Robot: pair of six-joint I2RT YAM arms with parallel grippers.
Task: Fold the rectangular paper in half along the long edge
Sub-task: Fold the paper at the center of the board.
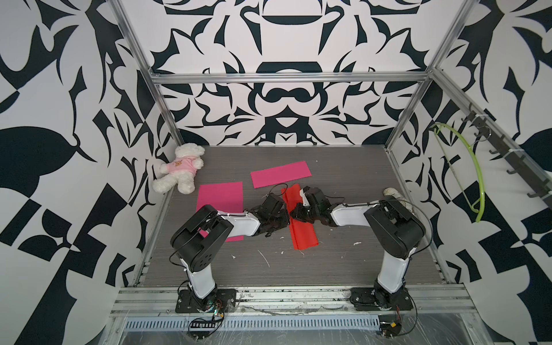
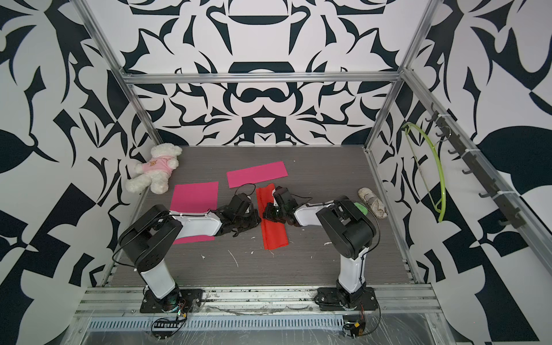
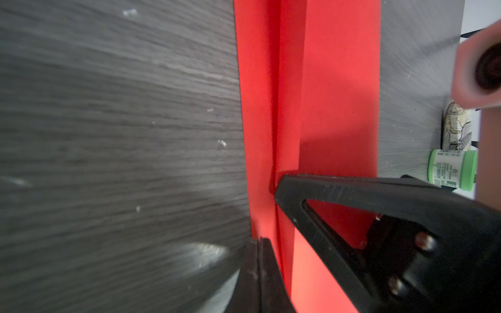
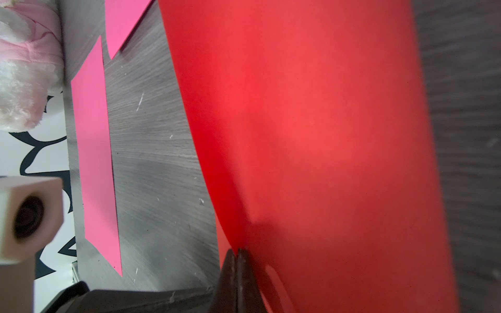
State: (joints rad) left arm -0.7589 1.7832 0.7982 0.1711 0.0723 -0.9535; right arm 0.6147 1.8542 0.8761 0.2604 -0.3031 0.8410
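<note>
Red paper (image 1: 303, 236) lay on the bench (image 1: 343, 263) between my left gripper (image 1: 285, 220) and right gripper (image 1: 294, 215), long axis crosswise to both. Right one looked clenched on its edge; left clenched too, on what I couldn't tell.

No text is legible anywhere. The small green-and-white cylindrical plastic jar (image 3: 451, 169) carries a printed label, but its lines of tiny characters are too blurred to read. The white plush teddy bear (image 1: 188, 151) wears a pink shirt (image 1: 182, 167) with a small brown emblem — no lettering visible.
</note>
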